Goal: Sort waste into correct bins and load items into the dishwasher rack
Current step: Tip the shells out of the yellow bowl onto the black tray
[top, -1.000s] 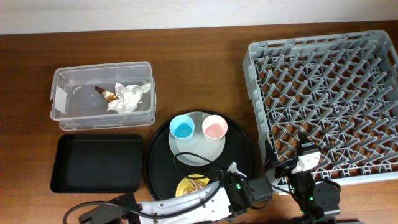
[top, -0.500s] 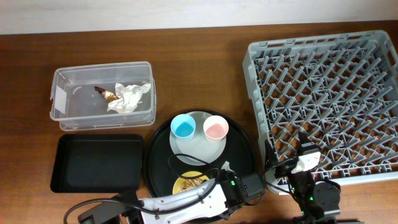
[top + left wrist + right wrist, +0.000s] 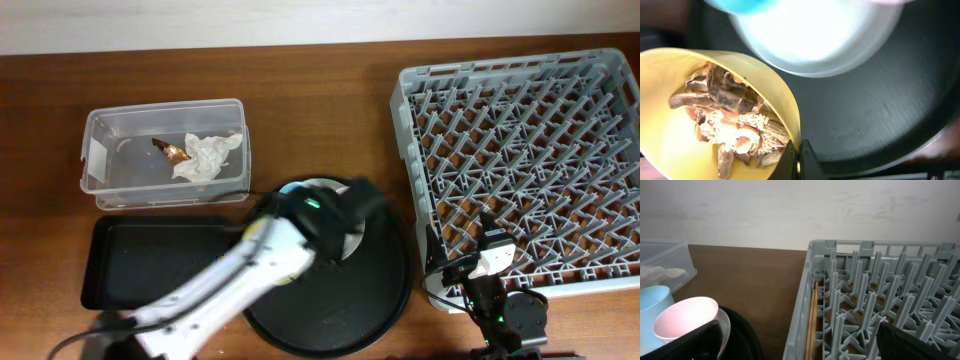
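Two fingers of the left gripper [image 3: 799,161] are clenched on the thin rim of the yellow bowl [image 3: 665,130], a smooth, glossy bowl that fills the lower left of the left wrist view and is cut off by the frame edge. Inside it lie the food scraps [image 3: 732,120], a crumbly beige and brown heap with darker curled pieces. Above the bowl in that view, the pale round plate [image 3: 815,45] shows as a bright blur on the matte round black tray [image 3: 880,115]. From overhead the left arm [image 3: 250,265] is a white smear from lower left to centre, hiding the bowl and both cups. The right wrist view shows the pink cup [image 3: 687,317] and the light-blue cup [image 3: 652,300] side by side at lower left, both partly cut off. The right gripper [image 3: 797,330] is spread wide and holds nothing, beside the grey rack [image 3: 408,160] with its lattice floor and pegs. At the upper left of the overhead frame, the clear tub [image 3: 130,165] holds the crumpled white napkin [image 3: 208,155] and the brown-gold foil wrapper [image 3: 176,152]. A white patch [image 3: 95,160] on its left end is too small to read. Below the tub, the shallow black rectangular tray [image 3: 150,265] sits on the brown wood-grain bench [image 3: 320,90].
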Robot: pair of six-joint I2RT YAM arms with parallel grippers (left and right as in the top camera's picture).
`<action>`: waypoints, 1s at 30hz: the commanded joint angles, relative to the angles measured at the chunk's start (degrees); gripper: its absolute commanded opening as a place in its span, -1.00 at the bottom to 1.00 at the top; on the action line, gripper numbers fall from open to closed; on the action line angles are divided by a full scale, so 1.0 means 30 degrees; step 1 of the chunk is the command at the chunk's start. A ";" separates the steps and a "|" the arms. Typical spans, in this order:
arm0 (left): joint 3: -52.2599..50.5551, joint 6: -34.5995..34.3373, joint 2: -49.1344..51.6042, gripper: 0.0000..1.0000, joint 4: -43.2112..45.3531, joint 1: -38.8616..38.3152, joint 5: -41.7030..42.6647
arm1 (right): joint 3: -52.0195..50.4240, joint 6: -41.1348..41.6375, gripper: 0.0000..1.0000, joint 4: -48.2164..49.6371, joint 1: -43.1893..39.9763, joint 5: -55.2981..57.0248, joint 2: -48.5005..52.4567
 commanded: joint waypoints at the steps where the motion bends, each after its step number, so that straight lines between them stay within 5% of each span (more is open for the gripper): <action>1: 0.0342 0.1989 -0.3650 -1.00 -0.0138 0.4255 -0.0335 | -0.0102 0.0153 0.97 -0.0087 -0.0036 0.0029 -0.0095; 8: -0.0546 0.7431 -0.6768 -1.00 0.0831 1.6633 0.5552 | -0.0102 0.0153 0.97 -0.0087 -0.0036 0.0029 -0.0095; 15: -0.7147 1.0739 -0.6768 -1.00 0.5916 2.6753 1.6152 | -0.0102 0.0153 0.97 -0.0087 -0.0036 0.0029 -0.0095; 17: -1.0193 1.1111 -0.6768 -1.00 0.9187 3.0665 2.1420 | -0.0102 0.0160 0.97 -0.0087 -0.0036 0.0029 -0.0095; 23: -1.3019 1.3027 -0.6768 -1.00 1.1453 3.5306 2.8101 | -0.0102 0.0153 0.97 -0.0087 -0.0036 0.0029 -0.0095; 30: -1.3136 1.3595 -0.6747 -1.00 1.1825 3.6006 3.2042 | -0.0102 0.0153 0.97 -0.0087 -0.0036 0.0029 -0.0095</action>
